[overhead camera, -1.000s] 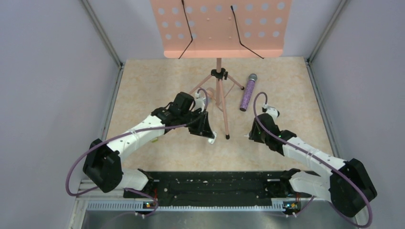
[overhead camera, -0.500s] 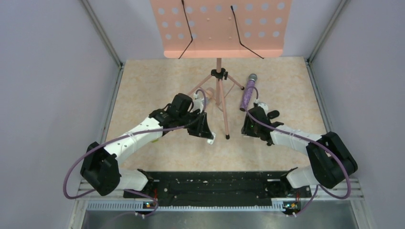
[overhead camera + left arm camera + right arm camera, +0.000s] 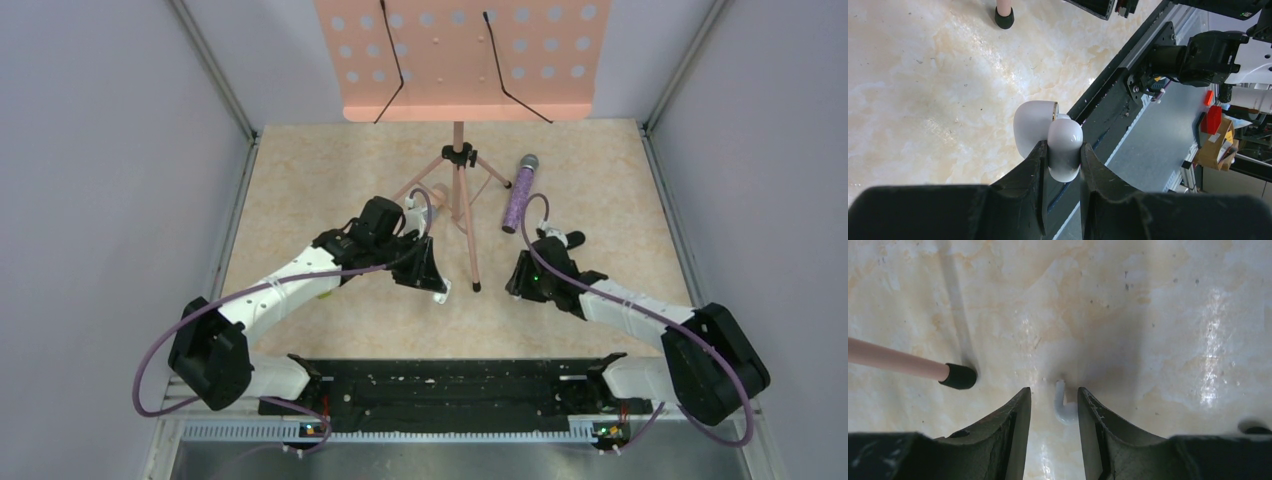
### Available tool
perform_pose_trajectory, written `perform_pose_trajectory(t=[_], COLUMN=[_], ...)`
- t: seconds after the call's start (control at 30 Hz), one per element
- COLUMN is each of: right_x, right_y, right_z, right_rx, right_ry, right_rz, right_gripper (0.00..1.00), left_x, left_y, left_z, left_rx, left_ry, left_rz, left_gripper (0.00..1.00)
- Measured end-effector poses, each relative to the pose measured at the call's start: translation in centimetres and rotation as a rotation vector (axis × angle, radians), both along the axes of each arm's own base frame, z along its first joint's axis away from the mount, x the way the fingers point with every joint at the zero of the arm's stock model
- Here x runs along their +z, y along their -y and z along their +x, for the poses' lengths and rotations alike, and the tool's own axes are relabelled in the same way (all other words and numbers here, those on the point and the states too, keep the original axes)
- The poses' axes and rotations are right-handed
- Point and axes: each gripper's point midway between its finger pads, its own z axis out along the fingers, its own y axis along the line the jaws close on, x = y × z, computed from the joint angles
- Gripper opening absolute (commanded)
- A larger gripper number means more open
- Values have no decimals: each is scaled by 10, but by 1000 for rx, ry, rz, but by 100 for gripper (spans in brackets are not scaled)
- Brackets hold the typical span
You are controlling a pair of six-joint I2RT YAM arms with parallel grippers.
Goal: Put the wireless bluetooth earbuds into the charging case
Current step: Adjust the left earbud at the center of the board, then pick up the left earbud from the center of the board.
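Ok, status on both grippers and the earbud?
Left gripper shut on white charging case. Right gripper open, straddling earbud on tabletop. Music stand foot close by, not blocking.

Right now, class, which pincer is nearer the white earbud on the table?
Right. The right pincer straddles the earbud, a finger on each side. The left pincer is beyond the music stand's foot, shut on the white charging case.
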Motion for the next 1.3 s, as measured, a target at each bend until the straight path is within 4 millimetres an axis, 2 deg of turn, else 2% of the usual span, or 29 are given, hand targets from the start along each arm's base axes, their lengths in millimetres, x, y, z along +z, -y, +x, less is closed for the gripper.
perform_pose_trajectory(t=[0.27,0.47,0.67,0.93,1.3], right_x=[1,-3,-4,-5,-6], right_y=[2,2,-5,2,13], right_z=[-15,-19,-21,-17,-19], right_rx=[20,56,81,37,1], right_ry=[-17,-7,-2,2,-11], right_rz=[16,-72,-169,-226,-269], right_gripper=[37,37,34,30,31], left_x=[-1,-1,-1,-1,-1], left_y=[1,1,1,1,1], left_z=[1,1,1,1,1], left_rx=[0,2,2,1,1], left_ry=[-1,-2,-2,-2,-1], left_rz=[-1,-1,-1,-1,-1], left_gripper=[0,0,0,0,0])
